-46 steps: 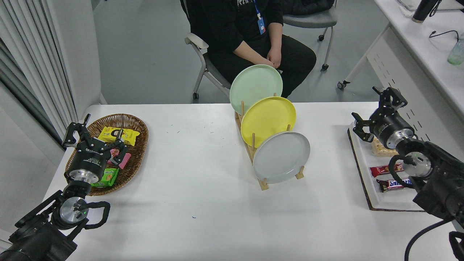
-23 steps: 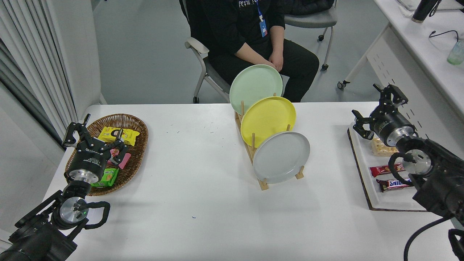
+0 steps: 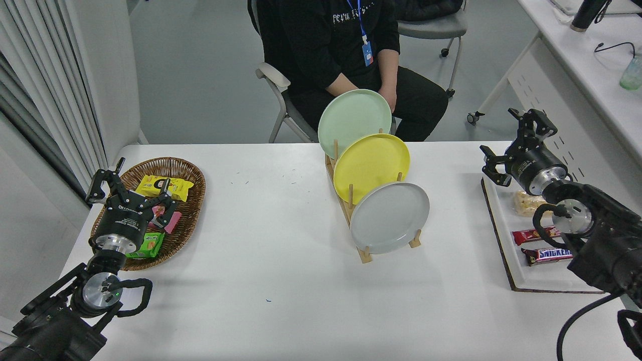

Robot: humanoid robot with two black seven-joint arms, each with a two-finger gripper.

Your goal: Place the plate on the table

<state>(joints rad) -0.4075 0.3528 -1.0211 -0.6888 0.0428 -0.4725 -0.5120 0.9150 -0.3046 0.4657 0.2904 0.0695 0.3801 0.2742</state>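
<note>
Your plate (image 3: pixel 389 217) is the light-grey one standing on edge at the centre of the frame, in the nearest slot of the wooden rack (image 3: pixel 362 250), just in front of the yellow plate (image 3: pixel 371 167) and the pale green plate (image 3: pixel 354 116) behind that. Treat it as rigid, smooth and likely slippery, and probably breakable if it tips. Take it by the upper right rim, where nothing crowds it, and lift it clear of the pegs before turning it flat.

The right claw (image 3: pixel 516 145) hangs at the right of the frame above the far end of the white tray (image 3: pixel 504 250), fingers apart, well away from the plate. The left claw (image 3: pixel 128 193) is parked at lower left over the wicker basket (image 3: pixel 190 173), and it looks open, though the snacks behind it blur the view.

The white surface (image 3: pixel 281 291) shows a broad bare stretch across the lower centre. A person (image 3: pixel 346 45) sits at the top, behind the rack.
</note>
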